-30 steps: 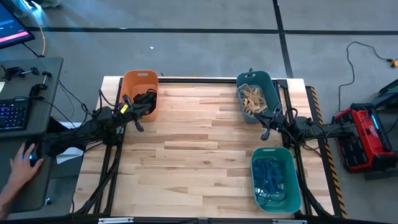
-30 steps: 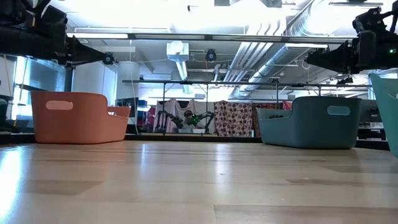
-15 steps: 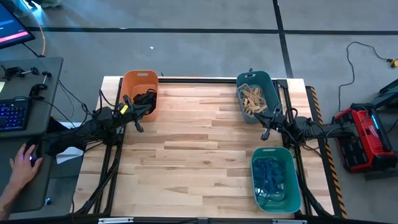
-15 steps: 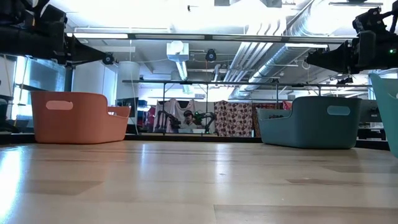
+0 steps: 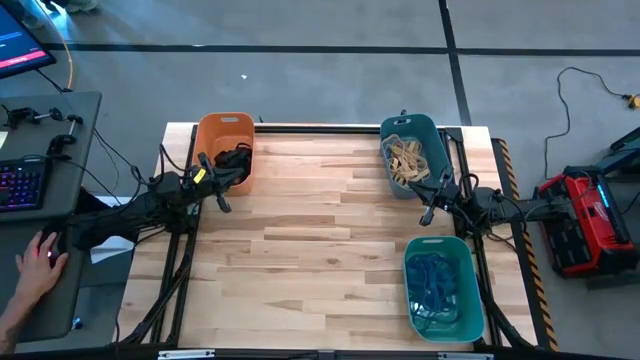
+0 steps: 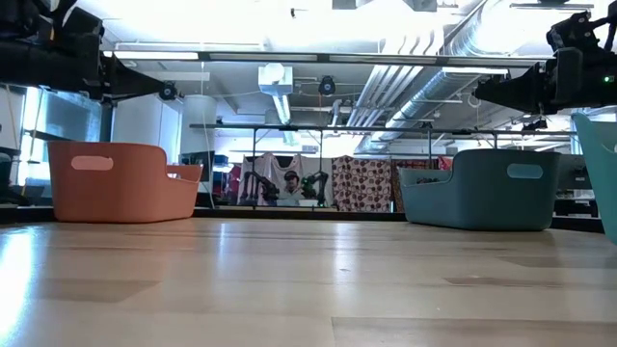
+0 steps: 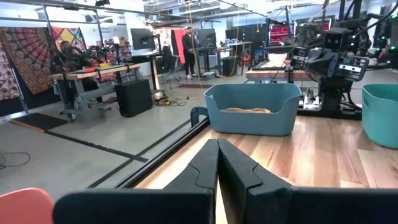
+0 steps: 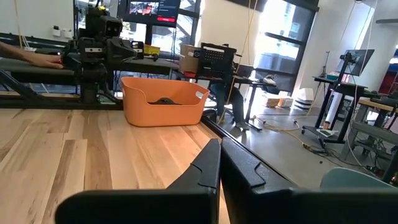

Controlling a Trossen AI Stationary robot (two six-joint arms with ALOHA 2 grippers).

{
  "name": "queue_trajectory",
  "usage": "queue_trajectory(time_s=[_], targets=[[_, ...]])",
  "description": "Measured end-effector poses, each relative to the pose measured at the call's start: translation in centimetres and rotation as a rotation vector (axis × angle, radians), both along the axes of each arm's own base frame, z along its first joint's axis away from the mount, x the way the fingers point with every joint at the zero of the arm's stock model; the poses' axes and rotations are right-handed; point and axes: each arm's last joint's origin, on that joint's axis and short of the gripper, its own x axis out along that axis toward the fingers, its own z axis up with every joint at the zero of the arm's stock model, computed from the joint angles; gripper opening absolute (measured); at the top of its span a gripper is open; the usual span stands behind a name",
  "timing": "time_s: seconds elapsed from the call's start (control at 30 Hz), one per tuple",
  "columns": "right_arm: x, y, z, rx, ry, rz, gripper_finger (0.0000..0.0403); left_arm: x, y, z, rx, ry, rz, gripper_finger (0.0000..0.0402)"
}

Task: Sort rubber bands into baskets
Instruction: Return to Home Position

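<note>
Only the high view looks down into the baskets. The orange basket [image 5: 224,124] at the far left of the table [image 5: 320,240] holds a black tangle of rubber bands [image 5: 236,158]. The dark teal basket [image 5: 410,127] at the far right holds a tan heap [image 5: 405,156]. The lighter green basket [image 5: 441,247] at the near right holds a blue heap [image 5: 434,284]. The low view gives only the baskets' outer walls, with the contents hidden.

The wrist views settle what the overhead one leaves unclear. The left pincer [image 7: 217,144] has its fingers [image 7: 202,165] pressed together with nothing between them, and so does the right pincer [image 8: 220,144]. From above, the left one hangs at the table's left edge, just beside the orange basket's near end. The right one hangs at the right edge, between the teal and green baskets.

Neither arm nor any basket has shifted from half a second ago. The keyboard [image 5: 22,185] on the desk to the left glows purple where it was blue, and a hand [image 5: 35,262] rests near it.
</note>
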Motion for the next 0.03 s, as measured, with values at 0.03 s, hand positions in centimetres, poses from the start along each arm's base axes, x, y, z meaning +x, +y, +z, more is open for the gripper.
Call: queue_trajectory(time_s=[0.03], targets=[[0.00, 0.00, 0.00, 0.000, 0.000, 0.000, 0.0000, 0.00, 0.00, 0.00, 0.000, 0.000, 0.000, 0.0000]])
